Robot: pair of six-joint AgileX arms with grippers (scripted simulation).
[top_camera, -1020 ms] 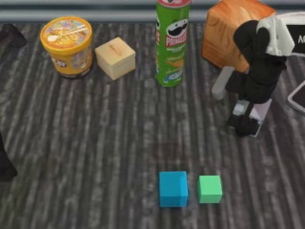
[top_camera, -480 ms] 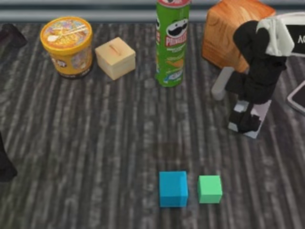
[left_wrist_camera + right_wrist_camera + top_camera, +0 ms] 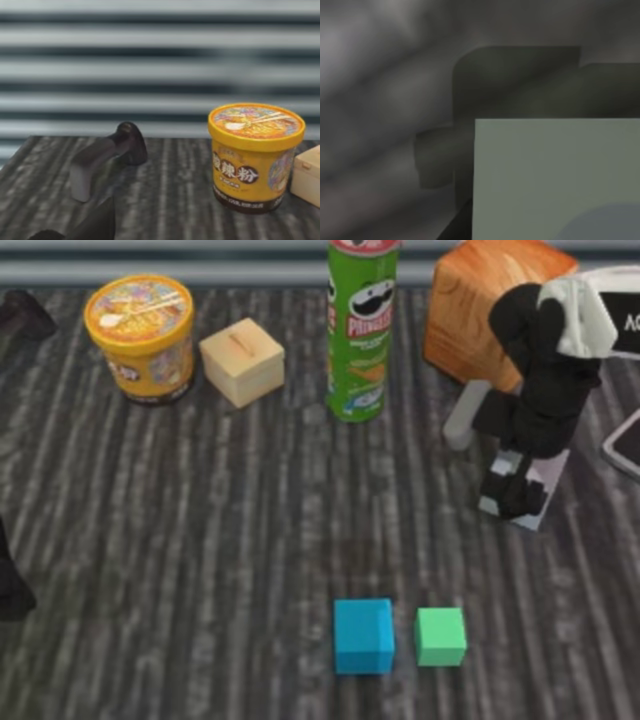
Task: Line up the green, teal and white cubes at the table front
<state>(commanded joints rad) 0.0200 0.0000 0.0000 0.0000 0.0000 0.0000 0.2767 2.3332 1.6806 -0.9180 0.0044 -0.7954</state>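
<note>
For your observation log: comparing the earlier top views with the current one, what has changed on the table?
The right gripper, over the white cube at the table's right, crept slightly toward the back, the cube with it. The teal cube and green cube stayed put.

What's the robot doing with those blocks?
The right arm's end effector is down on the white cube at the table's right side, partly covering it. The teal cube and green cube already sit side by side near the front, with a small gap between them. The left arm is parked at the table's left edge. A noodle cup and chips can stand at the back.
</note>
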